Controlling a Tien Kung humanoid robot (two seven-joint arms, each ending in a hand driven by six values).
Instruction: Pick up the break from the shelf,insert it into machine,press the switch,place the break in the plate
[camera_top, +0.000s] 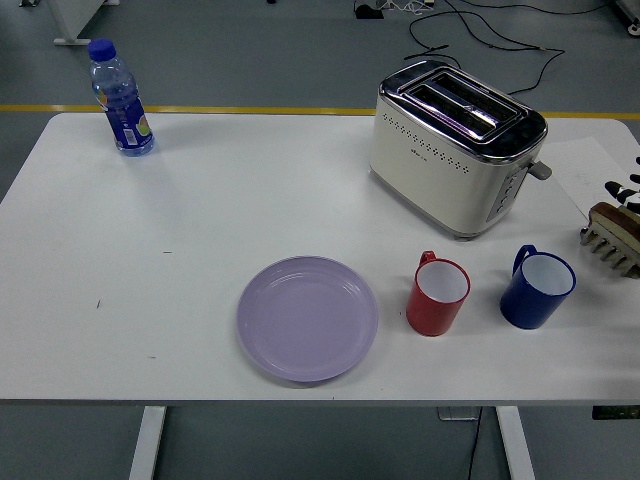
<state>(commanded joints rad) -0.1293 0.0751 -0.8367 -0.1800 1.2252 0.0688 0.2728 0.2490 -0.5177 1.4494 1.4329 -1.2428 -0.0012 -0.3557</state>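
**Right hand at the bread rack, toaster slots unfilled**

A cream and chrome two-slot toaster (455, 150) stands toward the far right corner of the white tabletop (200, 220), its lever and buttons on the end that faces the right edge. No bread shows in its slots. At the right edge, just beyond the toaster, a wooden slatted rack (612, 240) pokes into view; something brown lies along its top, possibly the bread, though too little shows to be sure. The robot's right hand (625, 190) appears only as a few black fingertips directly above the rack, and whether it is grasping anything cannot be told.

A lilac plate (308, 318) sits bare near the middle of the near edge. To its right stand a red mug (438, 296) and then a blue mug (537, 287), both upright with white interiors, apart from each other. A water bottle (121, 100) with a blue cap and label stands upright by the far left corner.
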